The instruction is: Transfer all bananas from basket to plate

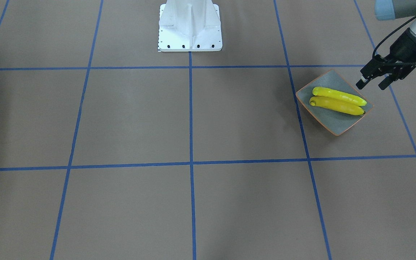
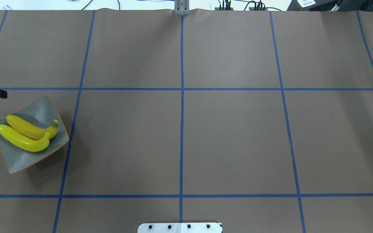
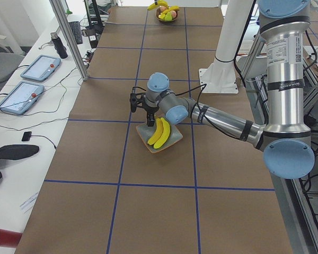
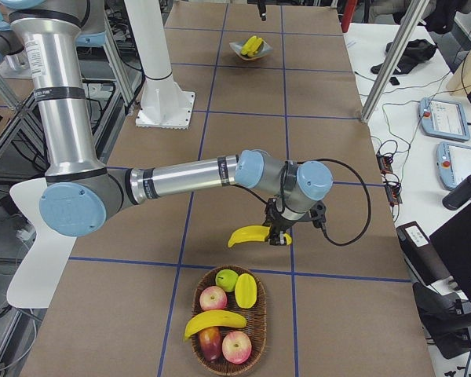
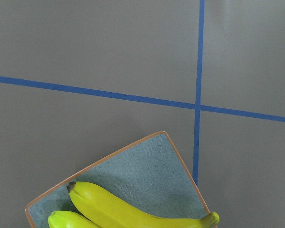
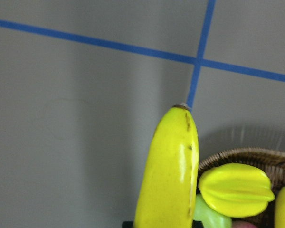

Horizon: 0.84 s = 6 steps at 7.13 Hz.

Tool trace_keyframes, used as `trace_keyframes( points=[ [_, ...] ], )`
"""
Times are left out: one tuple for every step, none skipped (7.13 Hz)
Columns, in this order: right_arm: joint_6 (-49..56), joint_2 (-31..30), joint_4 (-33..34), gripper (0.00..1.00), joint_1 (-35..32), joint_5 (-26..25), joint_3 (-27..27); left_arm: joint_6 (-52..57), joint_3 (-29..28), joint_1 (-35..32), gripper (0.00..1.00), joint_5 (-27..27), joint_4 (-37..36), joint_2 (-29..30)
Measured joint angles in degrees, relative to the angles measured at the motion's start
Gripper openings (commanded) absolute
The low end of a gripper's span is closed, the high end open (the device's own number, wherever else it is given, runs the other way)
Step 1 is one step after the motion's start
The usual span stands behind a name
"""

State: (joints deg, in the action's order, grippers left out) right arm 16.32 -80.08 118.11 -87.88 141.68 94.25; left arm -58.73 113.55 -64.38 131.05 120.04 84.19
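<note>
The right fingers (image 4: 276,232) seemingly clench a glossy yellow curved banana (image 4: 250,234) beside the woven brown basket (image 4: 262,326); the orange-rimmed grey squarish plate (image 1: 332,122) lies well apart, beside the released left fingers (image 1: 364,77).

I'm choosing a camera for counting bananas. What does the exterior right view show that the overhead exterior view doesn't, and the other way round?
Only exterior right: the basket holding a remaining banana among other fruit, and the right gripper gripping a lifted banana beside it. Only overhead: exactly two bananas, lying side by side. Both: the plate with yellow bananas on it.
</note>
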Motion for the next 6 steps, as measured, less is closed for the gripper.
trace_keyframes(
  points=[
    [-4.4,1.1,0.0,0.0,0.1,5.0,1.4,-0.6,-0.8,0.1,1.0,0.0,0.0,1.2],
    [-9.5,1.5,-0.1,0.0,0.3,10.0,3.4,-3.3,-2.0,0.1,1.0,0.0,0.0,3.4],
    [-14.7,1.6,-0.2,0.0,1.0,14.6,5.7,-7.7,-3.2,0.2,1.0,0.0,-0.1,6.3],
    [-19.6,1.9,-1.0,0.0,2.7,18.5,7.8,-12.1,-4.0,0.3,1.0,0.0,-0.1,9.2],
    [-24.1,2.5,-3.6,0.0,5.5,21.0,9.0,-15.1,-4.2,0.6,1.0,0.0,-0.1,11.7],
    [-29.4,3.3,-8.7,0.0,9.4,22.4,9.3,-16.8,-4.2,1.2,1.0,0.1,-0.1,13.9]
  ],
)
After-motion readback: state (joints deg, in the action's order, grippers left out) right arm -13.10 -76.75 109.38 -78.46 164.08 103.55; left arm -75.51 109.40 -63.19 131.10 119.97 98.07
